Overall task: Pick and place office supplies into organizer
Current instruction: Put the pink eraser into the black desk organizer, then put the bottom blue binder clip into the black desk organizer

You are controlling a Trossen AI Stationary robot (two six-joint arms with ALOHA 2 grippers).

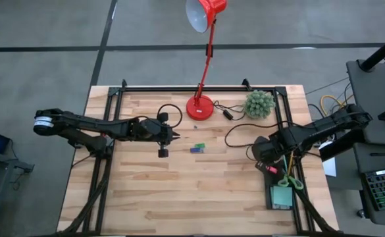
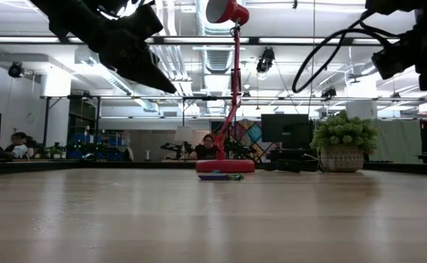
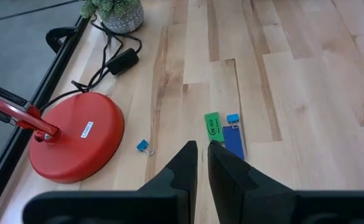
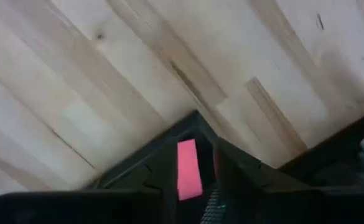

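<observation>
Organizer (image 1: 282, 196) sat at the tabletop's (image 1: 179, 191) right front corner, holding a teal pad (image 1: 283, 195), with green scissors (image 1: 289, 182) at its rear end. A pink piece (image 4: 188, 168) showed in the right wrist view between the right gripper's (image 1: 266, 162) fingers (image 4: 244, 177), over a corner of the organizer; in the high view a pink bit was over the organizer's rear part, at that gripper's fingers. Whether the fingers actually pinched it could not be told. Near the tabletop's middle lay a green piece (image 3: 213, 127) and a blue piece (image 3: 234, 138), side by side and touching. A small blue clip (image 3: 144, 146) lay apart, near the red lamp (image 1: 201, 105) base. Left gripper (image 1: 174, 135) hung above the tabletop just left of the green and blue pieces, fingers (image 3: 183, 168) nearly together, nothing between them. A potted plant (image 1: 259, 103) stood at the rear right.
</observation>
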